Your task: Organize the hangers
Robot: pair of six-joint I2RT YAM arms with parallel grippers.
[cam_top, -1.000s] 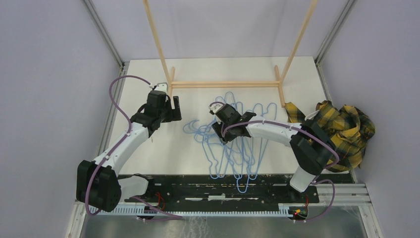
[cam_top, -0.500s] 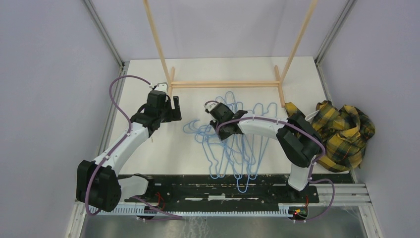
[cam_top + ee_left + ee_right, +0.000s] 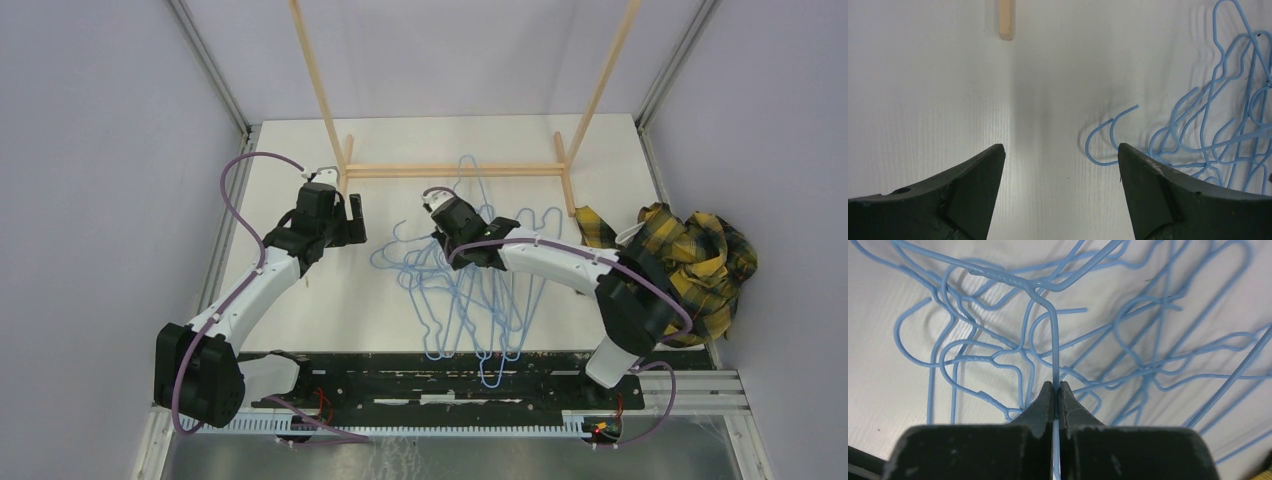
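Several light-blue wire hangers (image 3: 478, 300) lie tangled in a heap at the middle of the white table. My right gripper (image 3: 447, 215) hovers over the heap's far left part and is shut on one hanger's thin wire (image 3: 1055, 340), which runs straight up from between the closed fingers (image 3: 1056, 386). That hanger is raised, and its far end reaches the rack's crossbar. My left gripper (image 3: 353, 220) stands open to the left of the heap with nothing between its fingers (image 3: 1059, 150). In the left wrist view, hanger hooks (image 3: 1233, 135) lie to its right.
A light wooden rack with a low crossbar (image 3: 455, 170) and two slanting poles stands at the back of the table. One rack foot end (image 3: 1006, 20) shows in the left wrist view. A yellow-black plaid cloth (image 3: 695, 265) is bunched at the right edge.
My right gripper has closed on a hanger wire and pulled back toward the rack, lifting that hanger out of the heap. The left arm has not moved.
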